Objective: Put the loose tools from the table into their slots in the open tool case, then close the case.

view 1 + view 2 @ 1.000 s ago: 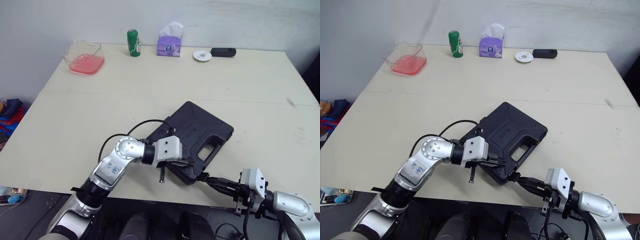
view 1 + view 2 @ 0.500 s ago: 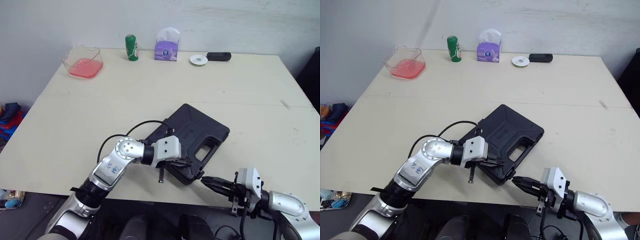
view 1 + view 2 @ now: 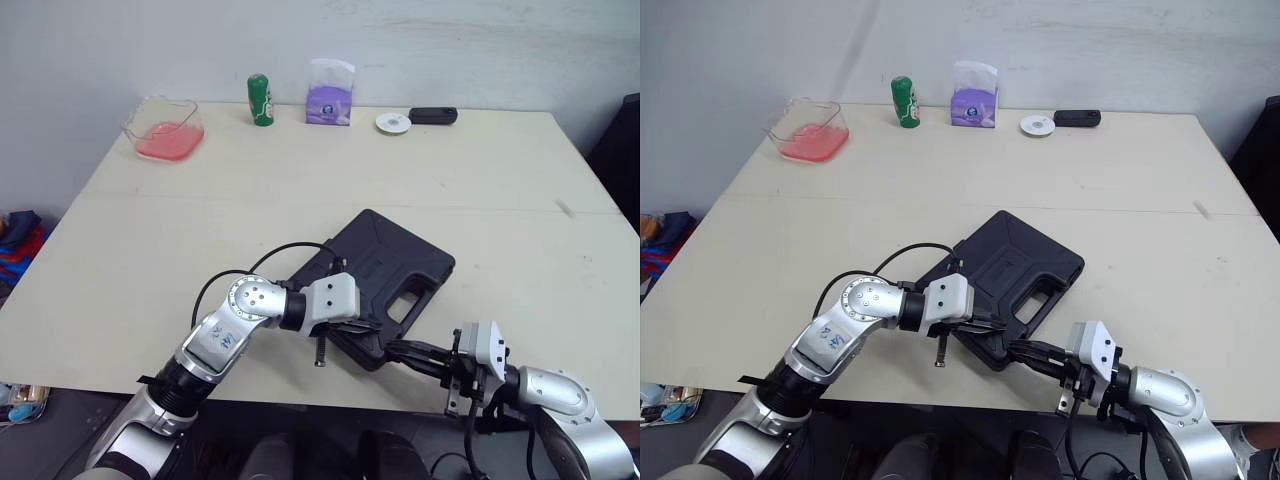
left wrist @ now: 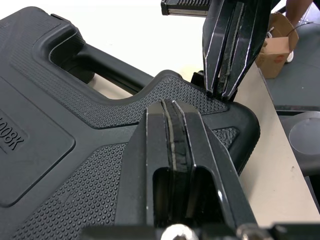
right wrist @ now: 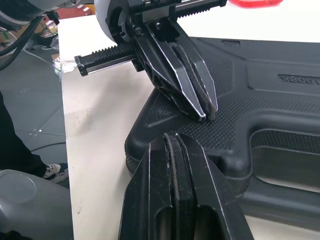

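The left pincer (image 3: 372,327) and right pincer (image 3: 397,349), both shut and empty, crowd the tool case (image 3: 385,262) corner at the front edge of the surface (image 3: 150,250); a shove could tip it off.

Plain lab or office room: bare white wall (image 3: 450,40), beige table (image 3: 200,200) (tissue box (image 3: 329,100), green can (image 3: 260,100) on it).

Head pair overhead; wrists near case (image 4: 50,125)

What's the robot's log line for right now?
tool case: closed | left gripper: shut, on case corner | right gripper: shut, at same corner
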You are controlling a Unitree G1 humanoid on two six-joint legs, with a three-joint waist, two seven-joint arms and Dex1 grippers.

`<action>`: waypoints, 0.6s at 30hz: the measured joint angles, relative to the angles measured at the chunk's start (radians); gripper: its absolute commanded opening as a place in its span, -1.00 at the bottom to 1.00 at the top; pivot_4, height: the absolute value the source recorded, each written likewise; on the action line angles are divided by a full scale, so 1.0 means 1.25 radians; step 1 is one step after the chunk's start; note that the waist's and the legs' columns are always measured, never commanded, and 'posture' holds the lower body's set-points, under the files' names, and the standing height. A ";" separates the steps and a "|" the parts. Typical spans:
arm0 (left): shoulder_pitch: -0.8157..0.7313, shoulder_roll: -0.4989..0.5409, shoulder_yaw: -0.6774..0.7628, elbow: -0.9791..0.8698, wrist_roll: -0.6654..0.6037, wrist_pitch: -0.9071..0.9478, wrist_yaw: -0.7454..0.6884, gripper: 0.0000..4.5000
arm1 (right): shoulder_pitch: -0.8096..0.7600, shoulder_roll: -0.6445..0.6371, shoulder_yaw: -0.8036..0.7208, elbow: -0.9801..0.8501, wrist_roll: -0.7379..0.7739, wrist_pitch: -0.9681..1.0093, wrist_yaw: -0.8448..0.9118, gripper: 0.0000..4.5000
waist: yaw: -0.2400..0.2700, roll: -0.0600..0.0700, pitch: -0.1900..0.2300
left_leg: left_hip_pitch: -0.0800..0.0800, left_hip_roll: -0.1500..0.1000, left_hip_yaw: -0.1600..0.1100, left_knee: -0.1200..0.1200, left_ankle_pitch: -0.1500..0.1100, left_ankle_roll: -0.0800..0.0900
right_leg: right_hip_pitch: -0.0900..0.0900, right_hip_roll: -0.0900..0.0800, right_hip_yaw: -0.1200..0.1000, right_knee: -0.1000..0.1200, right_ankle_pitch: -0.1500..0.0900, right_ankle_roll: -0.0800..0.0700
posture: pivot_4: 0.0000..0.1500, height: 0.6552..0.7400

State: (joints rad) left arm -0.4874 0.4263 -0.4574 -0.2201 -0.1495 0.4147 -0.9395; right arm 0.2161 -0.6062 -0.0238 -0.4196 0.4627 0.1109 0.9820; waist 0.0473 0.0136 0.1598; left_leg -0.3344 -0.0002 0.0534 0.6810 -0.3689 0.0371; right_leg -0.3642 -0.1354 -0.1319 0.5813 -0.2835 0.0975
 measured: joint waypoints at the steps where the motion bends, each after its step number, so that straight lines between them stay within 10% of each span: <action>1: 0.000 0.001 0.000 0.000 0.000 0.000 0.000 -0.99 | 0.000 0.001 0.000 0.000 0.001 0.001 -0.005 -1.00 | 0.000 0.000 0.000 | 0.000 0.000 0.000 0.000 0.000 0.000 | 0.000 0.000 0.000 0.000 0.000 0.000 | 1.00 1.00; 18: 0.004 0.005 0.000 -0.004 -0.001 0.000 -0.001 -0.99 | 0.099 -0.078 -0.105 -0.015 0.050 0.052 0.017 -1.00 | 0.001 0.002 -0.001 | 0.000 0.001 -0.001 -0.003 -0.003 0.006 | 0.000 0.000 0.000 -0.003 -0.001 -0.001 | 1.00 1.00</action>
State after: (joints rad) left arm -0.4824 0.4325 -0.4575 -0.2255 -0.1503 0.4146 -0.9407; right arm 0.3397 -0.7035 -0.1549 -0.4381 0.5256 0.1764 1.0033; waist 0.0489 0.0156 0.1583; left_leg -0.3347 0.0009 0.0527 0.6776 -0.3730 0.0440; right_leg -0.3646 -0.1352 -0.1325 0.5778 -0.2844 0.0958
